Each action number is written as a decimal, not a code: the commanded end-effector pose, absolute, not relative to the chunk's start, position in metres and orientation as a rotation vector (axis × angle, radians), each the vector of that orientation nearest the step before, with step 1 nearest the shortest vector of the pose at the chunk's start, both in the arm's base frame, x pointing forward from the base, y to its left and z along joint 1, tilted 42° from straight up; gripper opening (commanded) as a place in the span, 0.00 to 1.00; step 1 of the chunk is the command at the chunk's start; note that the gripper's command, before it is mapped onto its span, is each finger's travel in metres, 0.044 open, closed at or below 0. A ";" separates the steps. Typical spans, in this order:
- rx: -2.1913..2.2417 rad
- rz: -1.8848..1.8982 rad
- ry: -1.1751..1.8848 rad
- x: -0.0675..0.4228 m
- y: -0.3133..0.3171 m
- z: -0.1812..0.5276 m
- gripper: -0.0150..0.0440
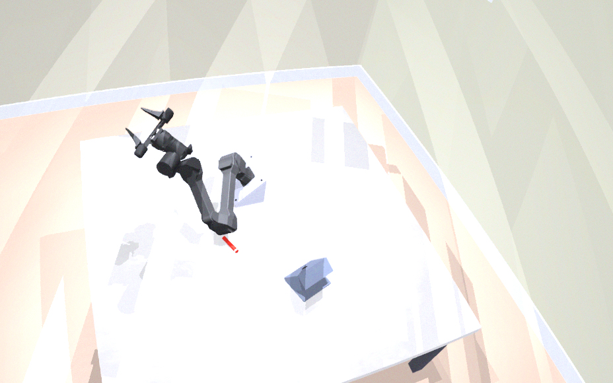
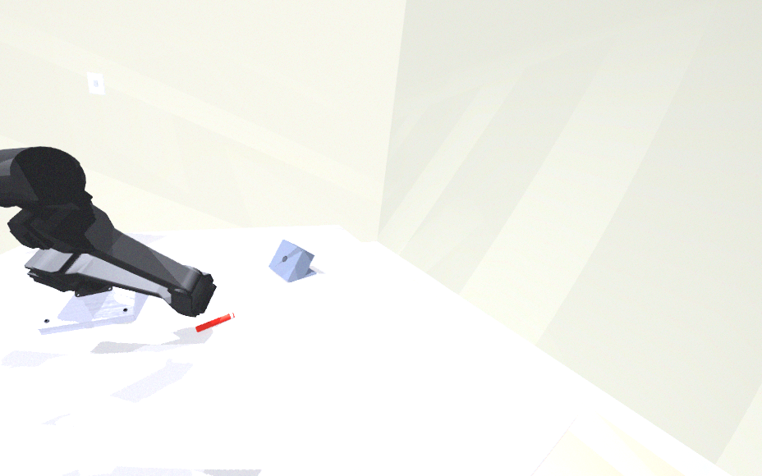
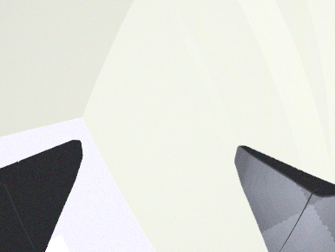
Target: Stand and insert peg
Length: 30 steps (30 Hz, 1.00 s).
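Observation:
The red peg lies flat on the white table, just beside the arm's elbow; its white band is at the end pointing toward the panel. The sloped blue-grey panel stands apart from the peg, and its single hole shows in its face in the exterior view. My gripper is open and empty, raised high and far from the peg, pointing away from it. In the wrist view only the two fingertips, a corner of the ceiling and the walls show.
The arm's base plate sits on the table behind the peg. The arm's elbow hangs low, close above the peg. The table edge runs near the panel's far side.

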<state>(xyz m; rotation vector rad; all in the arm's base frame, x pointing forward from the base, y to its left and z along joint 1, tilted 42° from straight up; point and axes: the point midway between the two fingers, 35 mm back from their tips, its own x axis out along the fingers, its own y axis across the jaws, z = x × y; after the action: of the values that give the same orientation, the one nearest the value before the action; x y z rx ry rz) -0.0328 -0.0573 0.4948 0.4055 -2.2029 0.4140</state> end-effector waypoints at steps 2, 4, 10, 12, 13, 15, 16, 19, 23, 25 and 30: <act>0.388 0.430 -2.208 -0.036 -0.054 0.495 1.00; 0.340 0.472 -2.219 -0.045 -0.046 0.495 1.00; 0.172 0.613 -2.234 -0.069 -0.016 0.494 1.00; 0.113 0.659 -2.232 -0.076 -0.005 0.493 1.00; 0.084 0.682 -2.229 -0.079 0.001 0.492 1.00; 0.024 0.727 -2.220 -0.085 0.012 0.491 1.00; -0.006 0.749 -2.214 -0.088 0.018 0.490 1.00; -0.096 0.814 -2.190 -0.094 0.036 0.486 1.00; -0.217 0.897 -2.143 -0.100 0.061 0.481 1.00; -0.277 0.937 -2.114 -0.102 0.074 0.478 1.00; -0.425 1.027 -2.024 -0.102 0.106 0.468 1.00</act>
<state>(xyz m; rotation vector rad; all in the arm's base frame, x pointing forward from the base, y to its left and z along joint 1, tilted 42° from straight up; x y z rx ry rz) -0.1029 0.0843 0.4738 -0.3267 -2.0921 0.9641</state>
